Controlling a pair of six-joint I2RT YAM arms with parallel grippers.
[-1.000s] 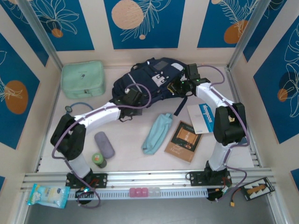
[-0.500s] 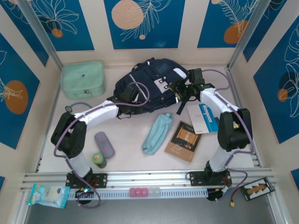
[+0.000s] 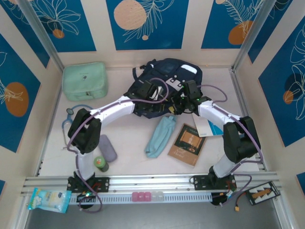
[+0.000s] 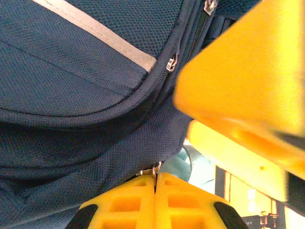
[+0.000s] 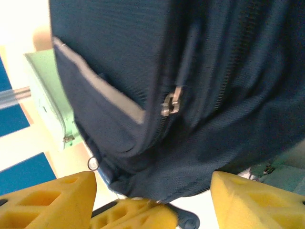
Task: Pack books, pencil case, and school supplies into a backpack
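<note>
**Enclosure.** Cream walls with blue leaf-and-disc panels on the left, right and far sides. A metal rail (image 3: 152, 183) runs along the near edge.

**Table** (image 3: 128, 138). Pale and flat. There is bare room near the centre, between the left arm and the pouch, and along the right wall.

**Backpack** (image 3: 164, 76). Navy with white trim, at the far centre and close to the far wall.

**Mint-green bag** (image 3: 85, 81). In the far left corner, well apart from the backpack.

**Pencil case** (image 3: 160, 136). A light-blue pouch lying aslant at the centre, just near of the backpack.

**Books.** The brown book (image 3: 187, 144) lies right of the pouch. The white-and-blue book (image 3: 210, 128) is partly under the right arm.

**Purple case** (image 3: 108, 149). Near left, beside the left arm.

**Green bottle** (image 3: 100, 163). Upright, just near of the purple case.

**Left gripper** (image 4: 155, 190). Jaws pressed together, pinching a metal zip pull (image 4: 154, 168) on the backpack's near side.

**Right gripper** (image 5: 152, 200). Jaws spread wide and holding nothing, with backpack fabric just beyond them.
</note>
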